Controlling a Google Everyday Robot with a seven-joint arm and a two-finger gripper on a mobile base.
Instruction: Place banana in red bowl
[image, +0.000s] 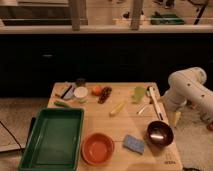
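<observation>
While the robot's white arm (189, 89) is bending in from the right side of the wooden table (100, 122), its gripper (175, 117) is hanging just off the table's right edge, above and to the right of the dark maroon bowl (160, 134) and well apart from the banana (118, 108); whether the gripper is released or clenched, I cannot tell. The banana is lying flat on bare wood near the middle of the table, slanting with its far end pointing right, touching nothing around it. The red bowl (97, 148) is sitting upright at the front edge, nearer the camera and a little left of the banana, just beside the right wall of the green tray (52, 137) that is filling the front-left corner. A blue sponge (134, 143) is resting between the red bowl and the dark maroon bowl, whose inside is catching a bright glint. Along the back, an orange fruit (96, 90) is sitting next to a dark brown item (105, 94), with a light green leafy item (139, 93) further right. A green pod (63, 104) is lying just behind the tray, and what may be a long white utensil (155, 100) is stretching along the right side.
</observation>
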